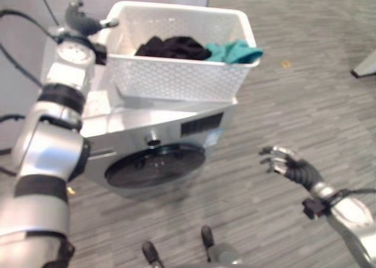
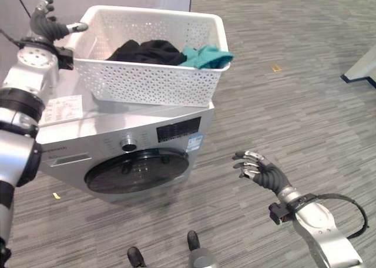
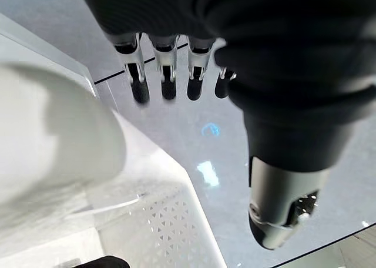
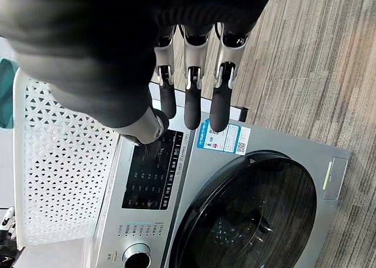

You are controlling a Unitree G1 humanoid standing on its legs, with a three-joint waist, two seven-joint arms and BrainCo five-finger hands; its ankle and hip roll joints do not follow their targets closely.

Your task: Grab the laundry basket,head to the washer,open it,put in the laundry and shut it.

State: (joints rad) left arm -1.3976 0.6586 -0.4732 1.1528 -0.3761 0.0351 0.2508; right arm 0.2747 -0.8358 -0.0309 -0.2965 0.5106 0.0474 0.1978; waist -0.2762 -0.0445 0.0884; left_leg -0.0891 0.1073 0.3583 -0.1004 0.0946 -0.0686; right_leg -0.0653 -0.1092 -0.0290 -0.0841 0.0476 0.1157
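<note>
right hand (image 1: pixel 288 162), eye views: fingers loosely spread, empty, beside the washer (image 1: pixel 117 133); round door (image 1: pixel 154 165) beyond it is closed.
left hand (image 2: pixel 50 22): raised by the laundry basket (image 2: pixel 147 80) on the washer's top, clothes (image 2: pixel 144 50) inside.
left wrist view: fingers (image 3: pixel 138 80) straight, empty.
right wrist view: yours to do: open, load, shut.

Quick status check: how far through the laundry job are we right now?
Done: the laundry basket sits on top of the washer, holding the black clothes and a teal garment. In hand: nothing; the left hand hovers open by the basket's far corner, and the right hand hangs open beside the washer front. Left: the washer door is shut, so opening, loading and closing remain.
</note>
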